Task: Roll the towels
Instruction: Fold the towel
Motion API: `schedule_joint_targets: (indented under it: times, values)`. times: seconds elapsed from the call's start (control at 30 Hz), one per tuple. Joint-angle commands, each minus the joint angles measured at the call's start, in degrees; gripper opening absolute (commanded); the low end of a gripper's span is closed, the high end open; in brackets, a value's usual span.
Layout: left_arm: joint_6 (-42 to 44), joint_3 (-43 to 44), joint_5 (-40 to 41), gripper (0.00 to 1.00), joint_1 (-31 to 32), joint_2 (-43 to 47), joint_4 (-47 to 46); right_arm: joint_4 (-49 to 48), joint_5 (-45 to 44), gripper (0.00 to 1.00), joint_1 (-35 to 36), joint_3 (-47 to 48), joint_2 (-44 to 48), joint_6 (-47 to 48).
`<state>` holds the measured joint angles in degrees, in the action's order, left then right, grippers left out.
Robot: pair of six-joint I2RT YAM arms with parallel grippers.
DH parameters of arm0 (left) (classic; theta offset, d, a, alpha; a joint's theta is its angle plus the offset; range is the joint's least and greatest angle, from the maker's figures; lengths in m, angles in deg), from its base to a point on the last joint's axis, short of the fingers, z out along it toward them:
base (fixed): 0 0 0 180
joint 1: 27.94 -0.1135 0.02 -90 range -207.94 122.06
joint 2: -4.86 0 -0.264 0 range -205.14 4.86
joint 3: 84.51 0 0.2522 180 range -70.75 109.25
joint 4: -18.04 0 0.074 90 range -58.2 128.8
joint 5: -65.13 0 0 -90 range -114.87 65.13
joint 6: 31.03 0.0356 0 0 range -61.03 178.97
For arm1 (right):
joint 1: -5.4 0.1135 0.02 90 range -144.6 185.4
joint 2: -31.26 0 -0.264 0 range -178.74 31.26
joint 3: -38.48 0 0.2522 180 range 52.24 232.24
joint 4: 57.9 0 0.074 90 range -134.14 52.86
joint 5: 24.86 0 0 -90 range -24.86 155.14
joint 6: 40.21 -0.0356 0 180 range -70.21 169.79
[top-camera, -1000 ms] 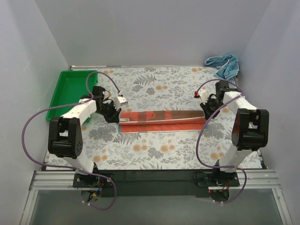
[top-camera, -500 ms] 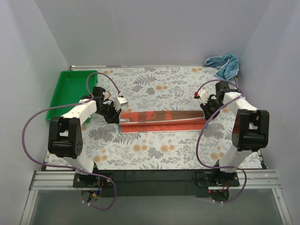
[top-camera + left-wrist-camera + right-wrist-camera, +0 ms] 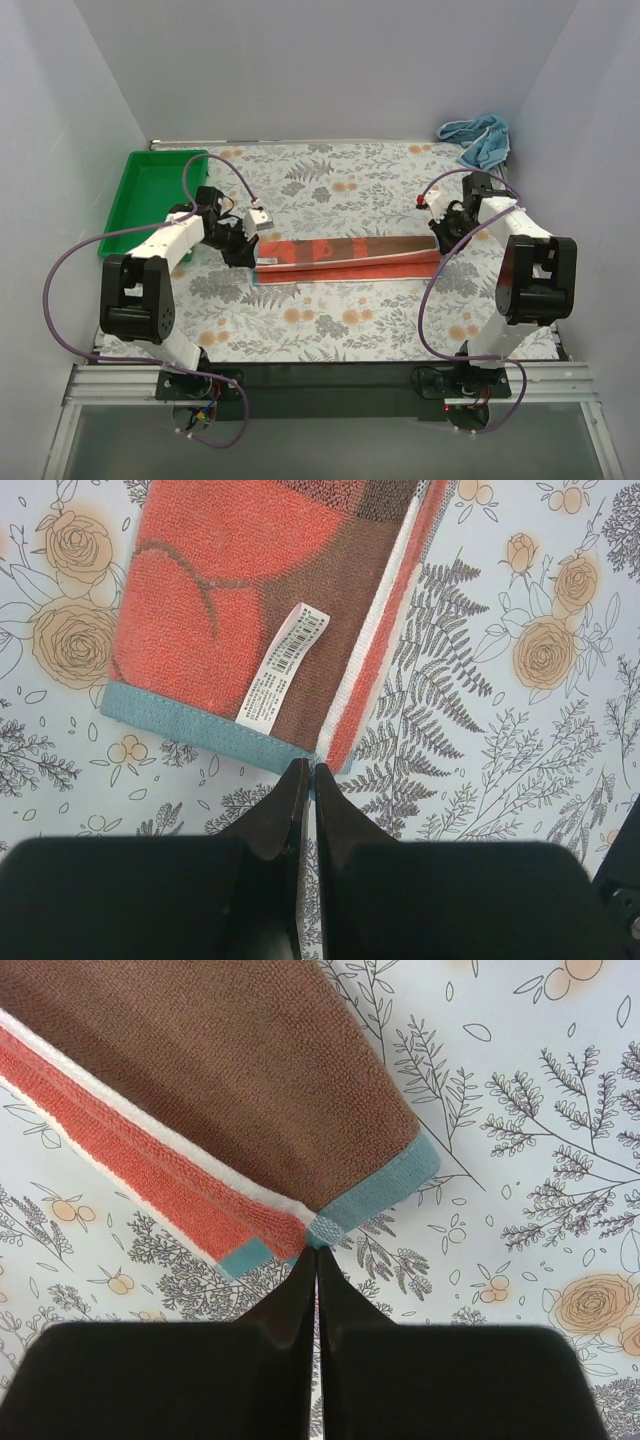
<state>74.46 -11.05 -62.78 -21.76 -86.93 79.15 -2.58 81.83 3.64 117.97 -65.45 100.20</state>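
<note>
At the middle of the table, the red towel [image 3: 345,256] lay as a long, narrow strip running from 9 o'clock to 3 o'clock, its upper layer held up along the near edge. It was folded lengthwise but not yet rolled. Toward 1 o'clock, in the far corner, the blue towel [image 3: 480,140] sat in a loose, crumpled heap, also unrolled. Judging by this, both rolls were yet to be made.

The left claw [image 3: 308,770], its fingers pressed together, met the strip's 9 o'clock end at a corner. The right claw [image 3: 316,1253], likewise pressed together, met a corner at the 3 o'clock end. Both nipped the hem.

The red towel was nubby terry, rust and brown with a white stripe, teal-edged ends and a white label [image 3: 283,667]. A smooth green tray [image 3: 150,200] sat at 10 o'clock on the flower-printed tablecloth [image 3: 330,320].
</note>
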Motion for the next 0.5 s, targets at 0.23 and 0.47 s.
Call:
schedule_joint_targets:
  times: [0.23,0.47]
  values:
    - [1.0,0.1,3.5,0.38,0.0,-0.2,-0.6,0.5,0.0,0.47,-0.6,-2.4,2.7,3.3]
    - [0.7,3.1,0.6,0.54,0.0,3.2,3.0,5.2,3.3,0.70,-3.0,3.2,5.7,4.3]
